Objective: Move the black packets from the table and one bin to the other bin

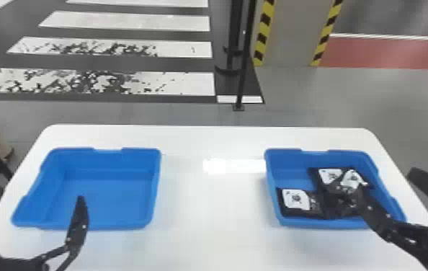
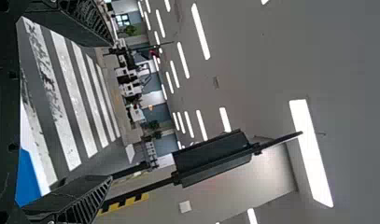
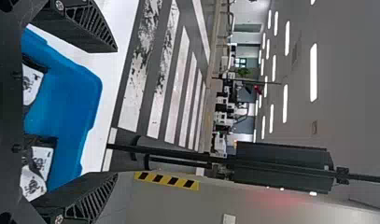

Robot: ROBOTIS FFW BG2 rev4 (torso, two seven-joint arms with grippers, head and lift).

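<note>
Packets [image 1: 295,199], black with white labels, lie in the right bin [image 1: 316,222], some of them overlapping. My right gripper [image 1: 374,180] has its fingers released and spread wide there; in my head view the left finger crosses in front of the packets, though I can't tell whether it touches them, and the other sits out past the bin's right rim. I have my left gripper [image 1: 40,194] spread open too, by the near side of the left bin [image 1: 108,158], its right finger crossing that near rim. Both bins stand on the white table [image 1: 206,216].
</note>
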